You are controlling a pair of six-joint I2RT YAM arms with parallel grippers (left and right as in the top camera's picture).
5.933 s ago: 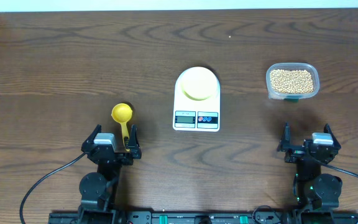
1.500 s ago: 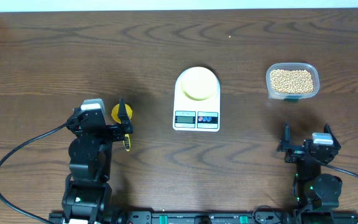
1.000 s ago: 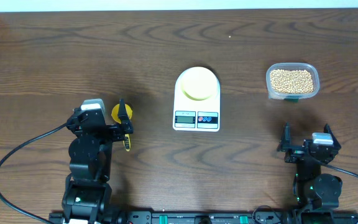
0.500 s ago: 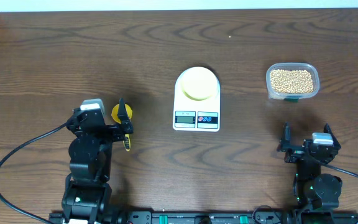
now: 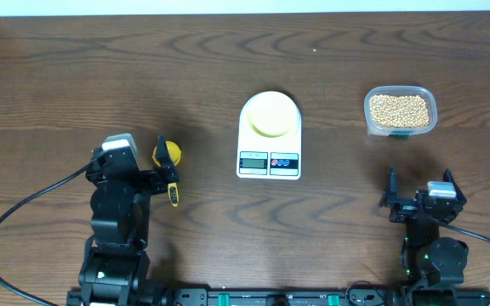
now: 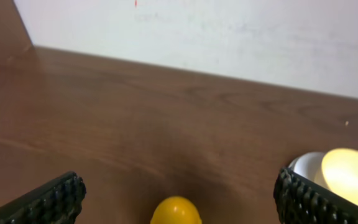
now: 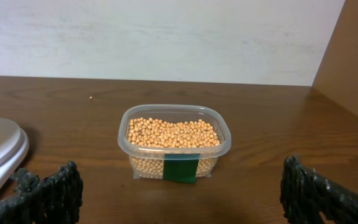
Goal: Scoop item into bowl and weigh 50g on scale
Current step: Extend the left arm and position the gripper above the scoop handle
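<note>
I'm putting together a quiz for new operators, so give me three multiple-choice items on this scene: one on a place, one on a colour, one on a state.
1. Where is the bowl?
A) beside the tub
B) on the scale
C) in a gripper

2. What colour is the scoop?
A) red
B) green
C) yellow

3. How is the left gripper?
A) open, holding nothing
B) shut on the scoop
C) shut on the bowl

Answers:
1 B: the bowl rests on the scale's platform.
2 C: its head shows yellow in the overhead and left wrist views.
3 A: its jaws stand wide apart high above the scoop.
</note>
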